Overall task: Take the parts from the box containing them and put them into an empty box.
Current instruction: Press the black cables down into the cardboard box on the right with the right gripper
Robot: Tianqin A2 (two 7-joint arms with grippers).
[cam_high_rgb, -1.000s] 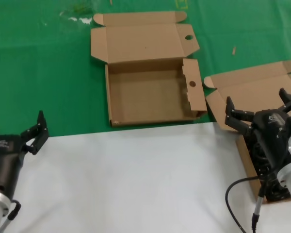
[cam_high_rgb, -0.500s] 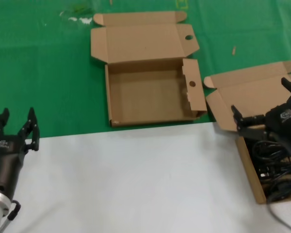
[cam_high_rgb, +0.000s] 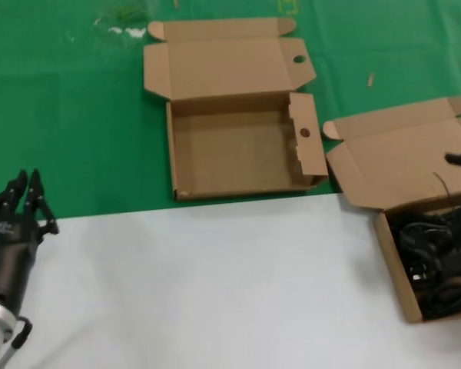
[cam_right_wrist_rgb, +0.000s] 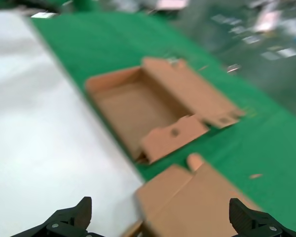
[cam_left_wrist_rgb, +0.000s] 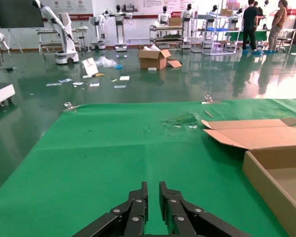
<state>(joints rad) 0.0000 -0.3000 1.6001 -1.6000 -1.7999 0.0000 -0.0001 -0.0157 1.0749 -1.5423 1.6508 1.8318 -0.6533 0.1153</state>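
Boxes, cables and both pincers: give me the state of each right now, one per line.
empty box: lid open, nothing inside, on the green mat.
box containing them: lid open, cables inside.
power cables: piled in that box, none lifted out.
left pincer: nearly shut, holding nothing, near the robot's left edge of the table.
right pincer: open wide, holding nothing, near the cable box.

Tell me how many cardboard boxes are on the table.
2. The wide shallow brown cardboard box with round-holed flaps sits open in the middle; the plain-lidded brown cardboard box holding black cables sits at right.
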